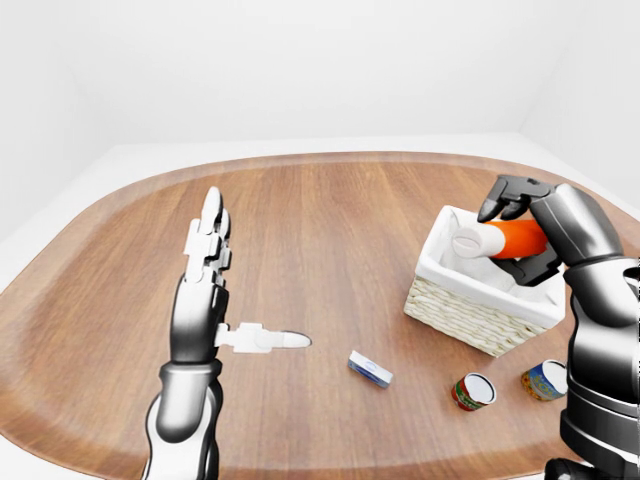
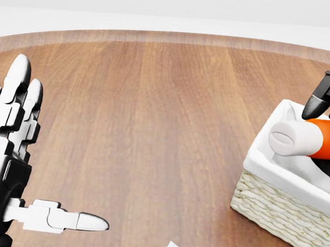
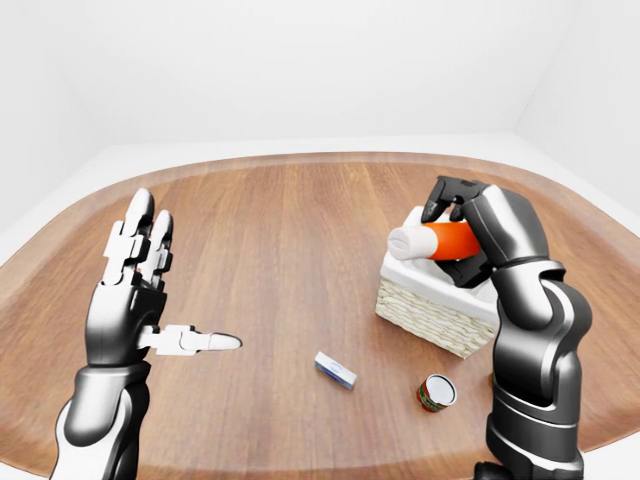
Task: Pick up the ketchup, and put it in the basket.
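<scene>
The ketchup (image 1: 505, 240) is an orange-red bottle with a white cap, lying on its side. My right hand (image 1: 520, 225) is shut on it and holds it just above the inside of the wicker basket (image 1: 470, 310), which has a white liner. The cap points to the left of the view. The bottle also shows in the head view (image 2: 321, 140) over the basket (image 2: 284, 217). My left hand (image 1: 215, 290) is open and empty, fingers upright, thumb out, over the wooden table at the left.
A small blue-and-white box (image 1: 370, 370) lies on the table below the basket's left corner. Two cans (image 1: 474, 391) (image 1: 545, 380) stand upright below the basket. The oval wooden table (image 1: 320, 220) has a rim all around.
</scene>
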You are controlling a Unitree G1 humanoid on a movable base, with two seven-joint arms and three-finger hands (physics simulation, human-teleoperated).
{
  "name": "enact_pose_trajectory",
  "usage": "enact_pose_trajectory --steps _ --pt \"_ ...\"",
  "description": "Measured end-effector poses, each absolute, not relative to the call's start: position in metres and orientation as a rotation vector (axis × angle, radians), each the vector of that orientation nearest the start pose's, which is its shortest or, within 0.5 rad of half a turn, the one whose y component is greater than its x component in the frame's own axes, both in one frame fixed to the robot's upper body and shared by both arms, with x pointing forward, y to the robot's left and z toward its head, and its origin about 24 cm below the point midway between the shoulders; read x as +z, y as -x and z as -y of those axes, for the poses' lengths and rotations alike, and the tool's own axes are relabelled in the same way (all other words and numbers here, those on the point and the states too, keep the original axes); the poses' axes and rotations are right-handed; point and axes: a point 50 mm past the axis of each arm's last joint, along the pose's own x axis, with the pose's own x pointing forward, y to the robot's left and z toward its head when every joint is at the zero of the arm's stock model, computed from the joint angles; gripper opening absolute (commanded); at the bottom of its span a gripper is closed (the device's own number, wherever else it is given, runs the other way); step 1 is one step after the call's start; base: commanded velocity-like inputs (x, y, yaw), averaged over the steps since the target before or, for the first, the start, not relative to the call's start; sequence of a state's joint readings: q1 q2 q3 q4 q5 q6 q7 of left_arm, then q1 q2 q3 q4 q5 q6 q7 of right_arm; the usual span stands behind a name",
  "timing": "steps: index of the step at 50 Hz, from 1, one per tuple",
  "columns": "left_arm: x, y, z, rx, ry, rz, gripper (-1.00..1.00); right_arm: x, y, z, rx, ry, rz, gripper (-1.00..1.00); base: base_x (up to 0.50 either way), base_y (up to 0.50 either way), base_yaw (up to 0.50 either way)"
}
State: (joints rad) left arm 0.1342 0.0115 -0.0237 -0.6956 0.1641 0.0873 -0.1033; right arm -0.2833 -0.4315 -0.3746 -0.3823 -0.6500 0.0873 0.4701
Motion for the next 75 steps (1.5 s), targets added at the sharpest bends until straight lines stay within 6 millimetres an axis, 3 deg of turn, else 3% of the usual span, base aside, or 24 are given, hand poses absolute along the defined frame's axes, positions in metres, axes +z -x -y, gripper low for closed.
enact_pose_trajectory --steps 21,38,50,75 --pt "0.161 -0.2 -0.148 -0.041 -0.194 0.472 1.0 0.204 -0.301 0.283 -0.182 1.203 0.063 -1.0 0.0 0.0 0.0" --pt "0.164 -0.198 -0.147 -0.043 -0.192 0.486 1.0 0.164 -0.334 0.304 -0.229 1.239 -0.141 -1.0 0.0 0.0 0.0" --pt "0.166 -0.197 -0.148 -0.041 -0.19 0.496 1.0 0.141 -0.349 0.31 -0.251 1.305 -0.232 -1.0 0.0 0.0 0.0" --pt "0.16 -0.198 -0.149 -0.037 -0.187 0.464 1.0 0.121 -0.365 0.311 -0.265 1.434 -0.267 -1.0 0.0 0.0 0.0"
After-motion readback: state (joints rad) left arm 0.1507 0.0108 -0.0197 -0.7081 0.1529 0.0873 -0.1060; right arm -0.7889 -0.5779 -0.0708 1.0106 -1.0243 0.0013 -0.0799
